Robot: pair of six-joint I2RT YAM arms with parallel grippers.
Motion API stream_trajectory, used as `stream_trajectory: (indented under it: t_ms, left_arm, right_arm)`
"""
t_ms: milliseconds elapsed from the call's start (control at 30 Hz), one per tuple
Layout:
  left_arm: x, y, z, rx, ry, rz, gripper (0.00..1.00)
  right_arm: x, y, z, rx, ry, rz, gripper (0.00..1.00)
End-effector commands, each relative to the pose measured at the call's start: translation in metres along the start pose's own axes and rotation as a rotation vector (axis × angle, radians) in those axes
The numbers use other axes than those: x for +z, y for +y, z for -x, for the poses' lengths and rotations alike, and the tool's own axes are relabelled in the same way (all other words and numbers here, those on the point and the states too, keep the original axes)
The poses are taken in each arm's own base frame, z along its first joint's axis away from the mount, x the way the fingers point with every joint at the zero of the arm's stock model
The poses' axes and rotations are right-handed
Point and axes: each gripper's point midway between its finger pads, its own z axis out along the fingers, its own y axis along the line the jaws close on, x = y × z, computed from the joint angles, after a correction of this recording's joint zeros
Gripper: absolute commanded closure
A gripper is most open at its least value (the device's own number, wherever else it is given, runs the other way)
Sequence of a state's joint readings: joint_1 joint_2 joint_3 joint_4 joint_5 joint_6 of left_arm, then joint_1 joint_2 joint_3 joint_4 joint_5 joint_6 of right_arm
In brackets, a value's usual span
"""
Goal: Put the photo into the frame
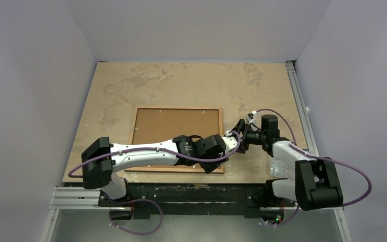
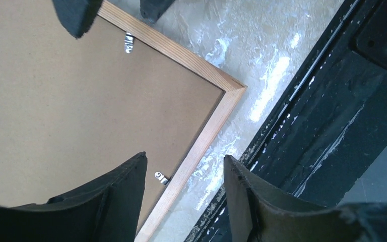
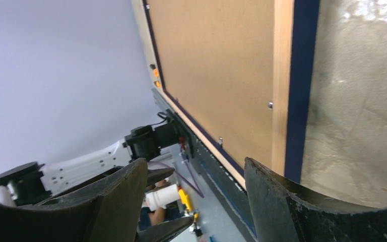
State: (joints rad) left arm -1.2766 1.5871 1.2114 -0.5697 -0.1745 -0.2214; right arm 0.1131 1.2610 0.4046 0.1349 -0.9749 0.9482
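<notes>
One frame [image 1: 176, 108] lies back-up on the table [image 1: 181, 80], toward the near edge. Its light wooden rails [image 2: 209, 133] face upward, and a dark blue outer side [image 3: 297, 75] shows along the right rail. A plain brown backing board [image 1: 176, 123] fills the opening, and small metal clips [image 2: 128, 42] sit at its edge against the rails.

The left gripper [image 1: 215, 164] hangs over the frame's near right corner. Its jaws are spread wide and hold nothing. In the wrist view the two fingers [image 2: 252, 201] straddle the near rail from above, with the wooden corner and the black mounting rail [image 2: 332, 126] beyond. The left arm stretches across the near part of the board to get there.

The right gripper [image 1: 239, 130] sits just beside the frame's right rail, about halfway along it and pointing left. Its jaws are also parted wide and empty, and whether it touches the rail cannot be told.
</notes>
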Motion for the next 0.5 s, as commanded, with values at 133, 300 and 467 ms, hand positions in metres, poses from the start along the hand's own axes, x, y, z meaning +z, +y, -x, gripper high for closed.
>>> stream_trajectory:
  t_ms: [133,300,467]
  left_arm:
    - [0.046,-0.012,-0.03,0.072,0.094,-0.054,0.45]
    - [0.068,-0.019,-0.043,0.075,0.136,-0.082,0.52]
    - [0.079,-0.018,-0.056,0.083,0.169,-0.069,0.63]
  right_arm:
    - [-0.001,-0.031,-0.003,-0.033,-0.002,-0.137,0.3]
    - [-0.004,-0.046,-0.002,-0.047,-0.014,-0.206,0.3]
    - [-0.004,-0.055,-0.002,-0.045,-0.012,-0.236,0.29]
